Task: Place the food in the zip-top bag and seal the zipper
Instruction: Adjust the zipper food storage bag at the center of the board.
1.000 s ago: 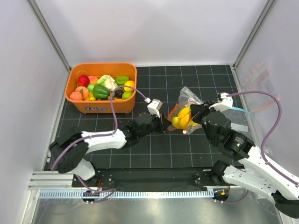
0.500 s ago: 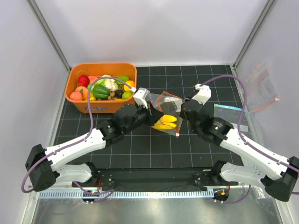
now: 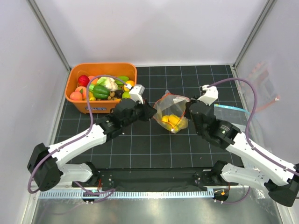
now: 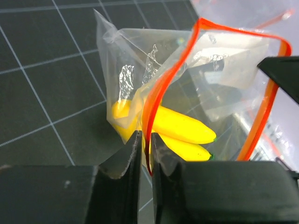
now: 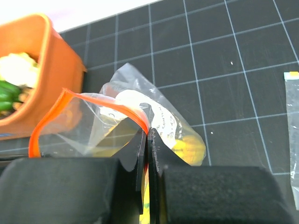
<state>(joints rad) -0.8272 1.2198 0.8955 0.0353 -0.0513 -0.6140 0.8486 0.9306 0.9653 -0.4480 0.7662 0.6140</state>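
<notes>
The zip-top bag (image 3: pixel 171 105) hangs between the two grippers, above the middle of the dark gridded table (image 3: pixel 154 149). Its mouth stands open and faces up. A yellow banana (image 4: pixel 183 129) lies in the bottom of the bag.

Check the left gripper (image 4: pixel 145 136): its jaws stand narrow, with a thin gap between them. The zipper (image 4: pixel 202 27) runs down through that gap. You cannot tell whether the pads press on it.

Check the right gripper (image 5: pixel 147 133): its jaws are closed on the opposite side of the zipper, pinching the red-orange strip between them.

The rest of the food (image 3: pixel 103 87) sits in the orange basket (image 3: pixel 100 107) at the far left of the table, just beside the left arm. A flat clear bag (image 3: pixel 230 108) with a blue edge lies on the table to the right, apart from the zip-top bag.
</notes>
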